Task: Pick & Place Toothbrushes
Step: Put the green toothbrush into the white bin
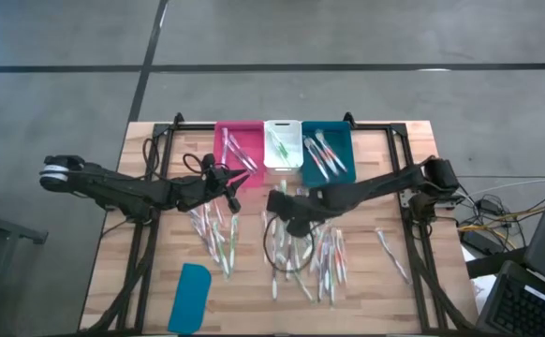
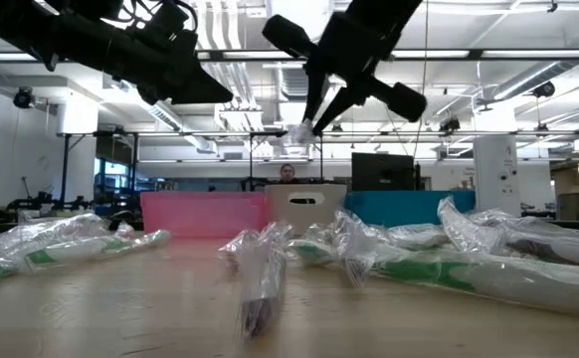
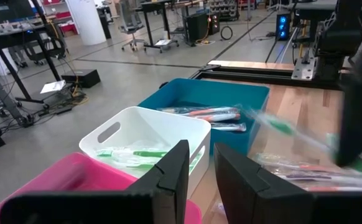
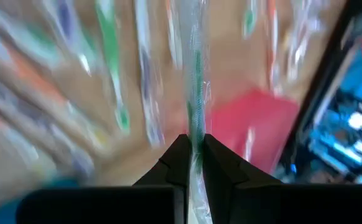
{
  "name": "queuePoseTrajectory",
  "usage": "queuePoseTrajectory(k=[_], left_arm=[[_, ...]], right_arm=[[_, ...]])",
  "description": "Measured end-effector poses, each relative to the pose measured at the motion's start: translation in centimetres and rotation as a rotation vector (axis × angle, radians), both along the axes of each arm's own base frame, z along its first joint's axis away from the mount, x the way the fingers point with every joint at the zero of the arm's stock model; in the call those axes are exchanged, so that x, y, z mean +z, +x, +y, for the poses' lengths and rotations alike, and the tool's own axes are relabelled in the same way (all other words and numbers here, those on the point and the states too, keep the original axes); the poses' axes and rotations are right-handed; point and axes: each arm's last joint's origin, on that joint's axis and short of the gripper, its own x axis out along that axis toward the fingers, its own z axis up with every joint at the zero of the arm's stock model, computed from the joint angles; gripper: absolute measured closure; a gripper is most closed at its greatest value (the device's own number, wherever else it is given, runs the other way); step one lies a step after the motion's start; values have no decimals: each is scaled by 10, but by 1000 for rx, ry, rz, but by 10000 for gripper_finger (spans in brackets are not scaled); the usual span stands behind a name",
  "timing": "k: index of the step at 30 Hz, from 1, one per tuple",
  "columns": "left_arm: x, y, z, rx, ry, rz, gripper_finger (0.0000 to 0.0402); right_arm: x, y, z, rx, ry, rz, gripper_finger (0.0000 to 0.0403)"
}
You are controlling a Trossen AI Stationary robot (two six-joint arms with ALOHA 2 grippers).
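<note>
Overhead, the right hand point(image 1: 277, 203) hangs over the middle of the wooden desk point(image 1: 385, 150), just in front of the white bin point(image 1: 282, 143), while the left hand point(image 1: 228, 180) waits near the pink bin point(image 1: 239, 147). Wrapped toothbrushes point(image 1: 324, 262) lie scattered across the desk, and a few already sit in the pink, white and teal bin point(image 1: 327, 150). A teal lid point(image 1: 190, 297) lies apart near the front edge.

From desk level, the right hand point(image 2: 309, 124) is lifted well clear of the desk, a crinkly bit of wrapper showing at its tips.

Past the left hand point(image 3: 199, 174), whose fingers stand slightly parted with nothing between them, the white bin point(image 3: 147, 134) holds green-accented brushes and the teal bin point(image 3: 199, 99) orange-red ones.

At the right wrist, the fingers point(image 4: 178, 162) are pressed together on a green toothbrush point(image 4: 196, 81) in clear wrap, pinched near its middle so it sticks out on both sides.

It looks very light and stiff inside, but the film is likely slippery; a grip nearer the handle's end would probably swing more.
</note>
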Motion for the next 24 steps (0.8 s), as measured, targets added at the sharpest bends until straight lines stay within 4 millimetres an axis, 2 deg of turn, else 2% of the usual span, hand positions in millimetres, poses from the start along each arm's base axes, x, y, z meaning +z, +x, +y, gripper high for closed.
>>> queuePoseTrajectory(k=[5,12,18,24], left_arm=[[-1,0,0,0,2,9,321],[-1,0,0,0,-1,14,321],[-1,0,0,0,-1,15,321],[-2,0,0,0,-2,17,321]], right_arm=[[3,3,-37,-37,-48,16,384],[6,2,-103,-120,-119,33,384],[21,-4,-158,-173,-207,39,385],[35,-7,-192,-146,-313,25,384]])
